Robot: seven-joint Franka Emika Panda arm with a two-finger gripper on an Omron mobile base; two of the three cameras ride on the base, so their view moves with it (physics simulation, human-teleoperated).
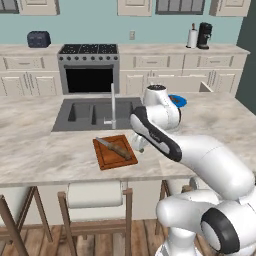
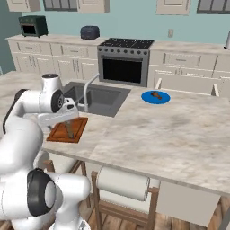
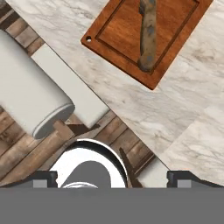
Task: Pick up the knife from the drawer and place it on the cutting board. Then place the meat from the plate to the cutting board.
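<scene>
The knife (image 3: 148,35) is seen lying on the cutting board (image 3: 118,33), wooden handle toward the board's near edge; the board is set on the marble desk (image 3: 183,113).

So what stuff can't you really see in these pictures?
- Plate: left base view, mostly behind the arm.
- Knife blade: hand view, cut off by the top edge.
- Cutting board: right base view, the hand covers part.
- Drawer inside: too shallow an angle.
- Meat: too small for detail.
</scene>
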